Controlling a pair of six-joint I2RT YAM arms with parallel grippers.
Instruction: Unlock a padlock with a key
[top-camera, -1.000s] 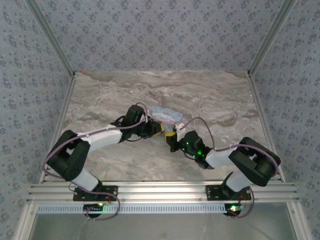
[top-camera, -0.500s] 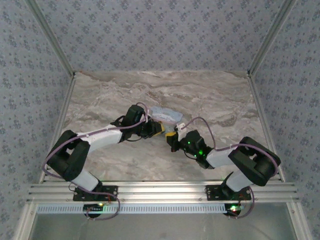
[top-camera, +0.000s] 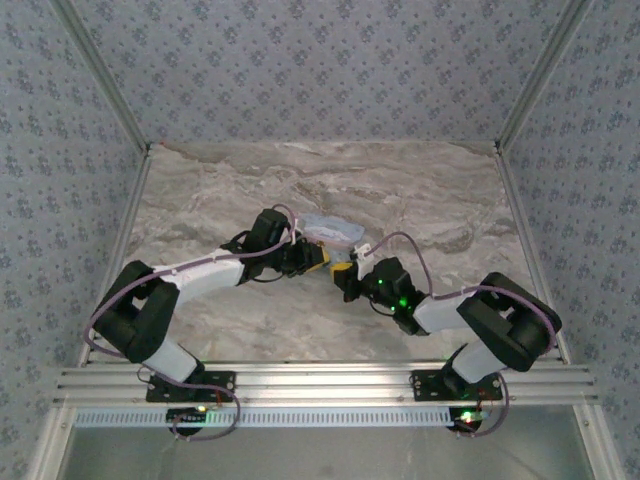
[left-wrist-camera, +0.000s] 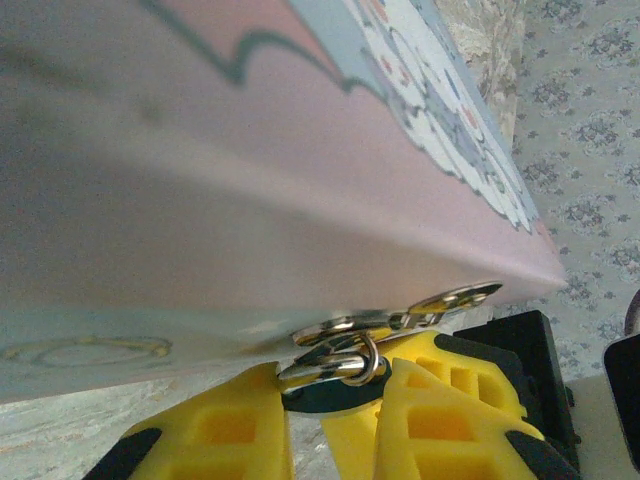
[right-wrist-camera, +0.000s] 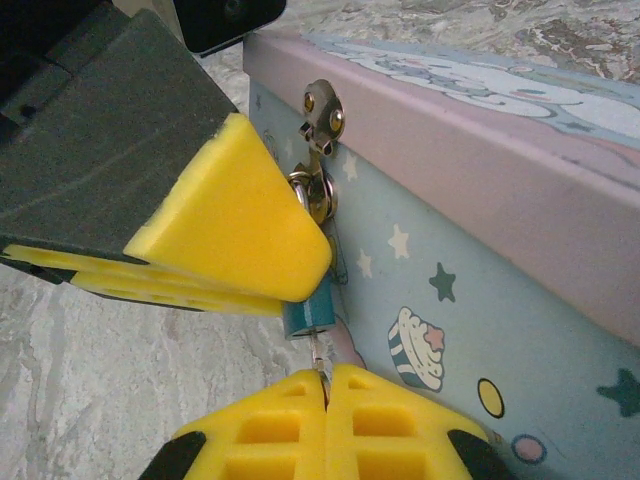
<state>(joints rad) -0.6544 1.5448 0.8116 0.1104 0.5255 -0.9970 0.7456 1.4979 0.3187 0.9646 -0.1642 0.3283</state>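
The padlock (right-wrist-camera: 308, 314), small with a teal body, hangs by its silver shackle (left-wrist-camera: 345, 367) from the hasp (right-wrist-camera: 322, 110) on the pale blue tin (right-wrist-camera: 480, 260). My left gripper (left-wrist-camera: 335, 405) is shut on the padlock's dark body (left-wrist-camera: 335, 392), one yellow finger on each side. The thin metal key (right-wrist-camera: 321, 362) stands in the padlock's underside, and my right gripper (right-wrist-camera: 327, 385) is shut on it with its fingers pressed together. In the top view the left gripper (top-camera: 318, 257) and right gripper (top-camera: 343, 272) meet at the tin's near corner.
The tin (top-camera: 330, 230) lies at the middle of the marble table (top-camera: 440, 200), with its pink lid (left-wrist-camera: 250, 200) just above the left fingers. One yellow finger of the left gripper (right-wrist-camera: 235, 215) crowds the padlock in the right wrist view. Patterned walls enclose the table.
The right arm's wrist has shifted slightly at the padlock. Both grippers hold as before, and the tin has not moved.
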